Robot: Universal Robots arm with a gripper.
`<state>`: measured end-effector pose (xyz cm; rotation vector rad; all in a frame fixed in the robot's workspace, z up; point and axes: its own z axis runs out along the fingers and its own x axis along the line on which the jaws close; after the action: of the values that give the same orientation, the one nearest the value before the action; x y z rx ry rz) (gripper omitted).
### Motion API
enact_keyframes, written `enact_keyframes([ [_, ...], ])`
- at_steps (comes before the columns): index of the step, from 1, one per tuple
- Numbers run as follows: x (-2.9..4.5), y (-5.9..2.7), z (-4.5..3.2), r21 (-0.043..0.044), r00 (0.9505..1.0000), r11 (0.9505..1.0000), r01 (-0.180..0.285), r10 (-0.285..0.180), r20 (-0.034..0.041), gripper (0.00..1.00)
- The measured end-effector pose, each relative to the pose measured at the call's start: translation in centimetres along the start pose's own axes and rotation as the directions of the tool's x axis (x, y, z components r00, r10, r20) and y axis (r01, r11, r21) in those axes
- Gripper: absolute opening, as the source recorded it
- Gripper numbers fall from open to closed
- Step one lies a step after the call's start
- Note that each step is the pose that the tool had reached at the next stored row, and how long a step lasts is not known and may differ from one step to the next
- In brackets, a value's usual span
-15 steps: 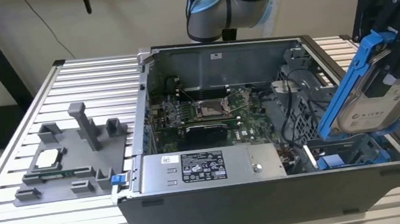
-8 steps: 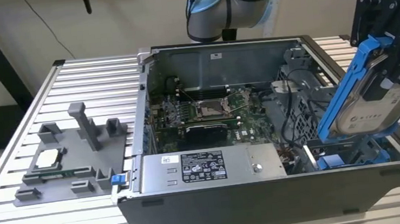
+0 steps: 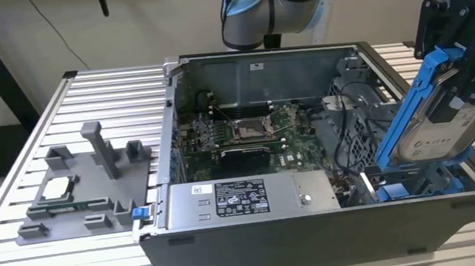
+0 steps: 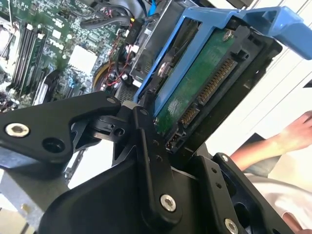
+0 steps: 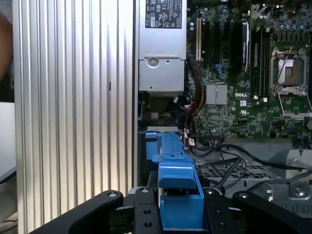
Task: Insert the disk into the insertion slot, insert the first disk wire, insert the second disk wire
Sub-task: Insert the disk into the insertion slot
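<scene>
The end effector (image 3: 465, 77) clamps the tilted disk (image 3: 434, 134), its lower end at the mouth of the insertion slot (image 3: 402, 191) on the exterior view's right, not yet seated, both wires unplugged.

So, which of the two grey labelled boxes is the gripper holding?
The blue-framed disk, standing tilted in the gripper; the power supply lies flat inside the case.

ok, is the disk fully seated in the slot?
No, in the exterior view the disk stands tilted up out of the case, gripped by the hand, above the insertion slot.
</scene>
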<state>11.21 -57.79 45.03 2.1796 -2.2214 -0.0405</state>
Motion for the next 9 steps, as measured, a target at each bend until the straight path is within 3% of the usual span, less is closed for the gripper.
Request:
enact_keyframes([
  [9,0.0,-0.02,0.54,0.0,1.0,1.0,0.0,0.0,0.0005,0.0],
])
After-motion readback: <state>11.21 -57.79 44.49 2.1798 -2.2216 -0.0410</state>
